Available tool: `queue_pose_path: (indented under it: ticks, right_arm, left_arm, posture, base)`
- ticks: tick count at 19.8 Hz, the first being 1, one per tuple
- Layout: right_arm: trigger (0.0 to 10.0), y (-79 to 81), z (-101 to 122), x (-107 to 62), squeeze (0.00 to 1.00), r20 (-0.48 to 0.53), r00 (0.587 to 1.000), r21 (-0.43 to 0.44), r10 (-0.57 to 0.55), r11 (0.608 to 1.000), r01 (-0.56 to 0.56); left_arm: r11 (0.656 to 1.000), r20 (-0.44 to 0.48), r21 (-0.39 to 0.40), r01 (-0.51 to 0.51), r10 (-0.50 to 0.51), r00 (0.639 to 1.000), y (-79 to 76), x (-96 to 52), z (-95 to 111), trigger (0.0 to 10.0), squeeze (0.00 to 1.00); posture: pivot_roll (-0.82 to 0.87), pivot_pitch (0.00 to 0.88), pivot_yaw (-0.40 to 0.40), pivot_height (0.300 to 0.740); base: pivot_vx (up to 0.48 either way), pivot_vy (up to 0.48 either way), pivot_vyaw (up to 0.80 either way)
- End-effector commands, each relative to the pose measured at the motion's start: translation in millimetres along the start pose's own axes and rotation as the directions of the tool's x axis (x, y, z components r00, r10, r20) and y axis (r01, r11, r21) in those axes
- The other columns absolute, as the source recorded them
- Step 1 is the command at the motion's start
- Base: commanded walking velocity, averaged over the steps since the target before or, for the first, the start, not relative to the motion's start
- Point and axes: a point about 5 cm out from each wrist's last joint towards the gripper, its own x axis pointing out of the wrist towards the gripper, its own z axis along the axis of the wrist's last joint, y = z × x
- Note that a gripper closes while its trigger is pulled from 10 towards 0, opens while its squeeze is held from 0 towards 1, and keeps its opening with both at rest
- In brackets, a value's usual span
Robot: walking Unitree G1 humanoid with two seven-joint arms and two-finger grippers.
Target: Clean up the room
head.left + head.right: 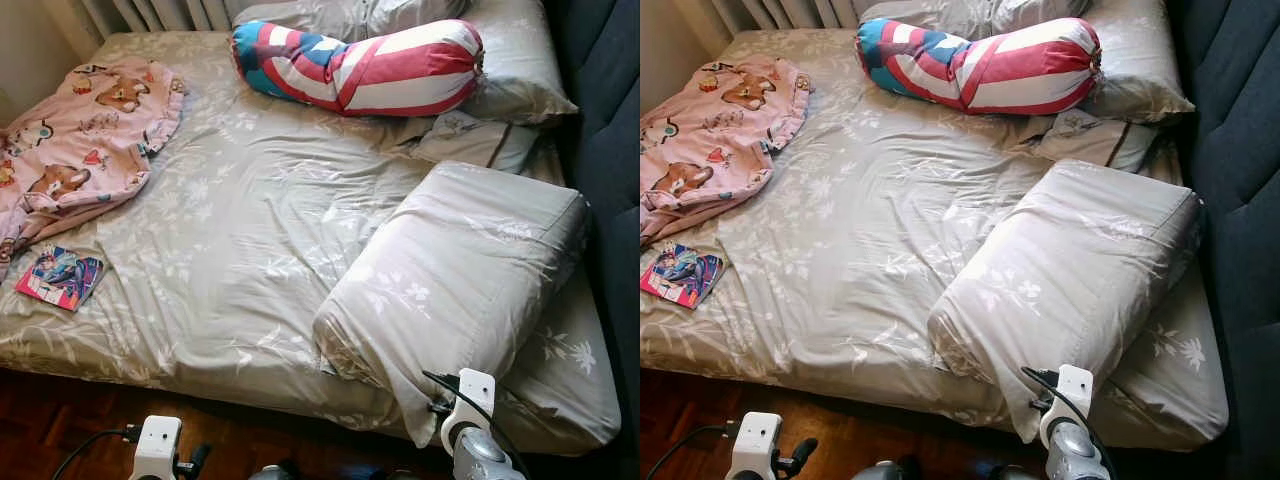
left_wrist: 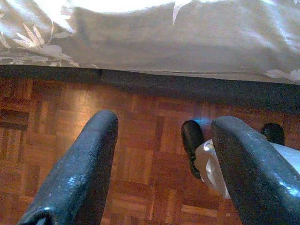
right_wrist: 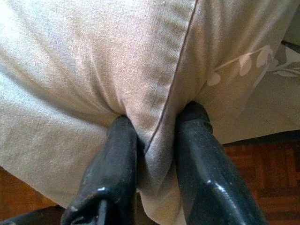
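A large pillow [image 1: 460,270] in a beige leaf-print case lies askew at the bed's near right corner. In the right wrist view my right gripper [image 3: 157,122] is shut on a fold of that pillowcase [image 3: 117,61] at its lower corner, with cloth pinched between the two black fingers. The right wrist [image 1: 470,400] shows just below the pillow's hanging corner. My left gripper [image 2: 164,122] is open and holds nothing, low over the parquet floor [image 2: 70,140] beside the mattress edge. A pink cartoon-print blanket [image 1: 80,140] and a colourful book [image 1: 60,277] lie on the bed's left side.
The bed [image 1: 250,230] has a rumpled beige sheet. A red, white and blue striped bolster [image 1: 360,65] and more pillows [image 1: 475,140] sit at the head. A dark padded headboard [image 1: 610,150] runs along the right. Parquet floor [image 1: 60,420] lies in front.
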Motion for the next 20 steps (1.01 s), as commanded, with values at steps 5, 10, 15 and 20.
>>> queue_pose_path:
  ticks: [5, 10, 15, 20]
  right_arm:
    - [0.0, 10.9, -15, -2.0, 0.00, -0.074, 0.997, -0.027, 0.029, 0.999, -0.031]
    - [0.0, -16.2, 7, 1.0, 0.00, 0.001, 0.997, -0.006, -0.079, 0.997, 0.079]
    - [0.0, -73.6, 39, -3.4, 0.00, 0.108, 0.951, 0.024, -0.289, 0.957, 0.289]
    - [0.0, -178.1, 101, -40.7, 0.00, 0.285, 0.763, 0.070, -0.581, 0.806, 0.587]
  left_arm:
    - [1.000, -0.060, -0.014, -0.016, 0.015, 0.998, -0.3, -2.1, -11, 10.0, 0.00]
    - [1.000, -0.060, -0.026, -0.016, 0.015, 0.998, -6.7, 4.1, -6, 10.0, 0.00]
    - [0.999, -0.075, -0.034, -0.022, 0.020, 0.997, -9.9, 6.4, -6, 10.0, 0.00]
    - [0.999, -0.089, -0.045, -0.009, 0.005, 0.996, -19.5, 8.2, -8, 10.0, 0.00]
  posture:
    - [0.10, 0.186, 0.084, 0.740]
    - [0.07, 0.153, 0.068, 0.740]
    - [0.04, 0.119, 0.057, 0.740]
    - [0.00, 0.091, 0.039, 0.740]
  base:
    - [0.000, 0.000, 0.00]
    - [0.000, 0.000, 0.00]
    - [0.000, 0.000, 0.00]
    - [0.000, 0.000, 0.00]
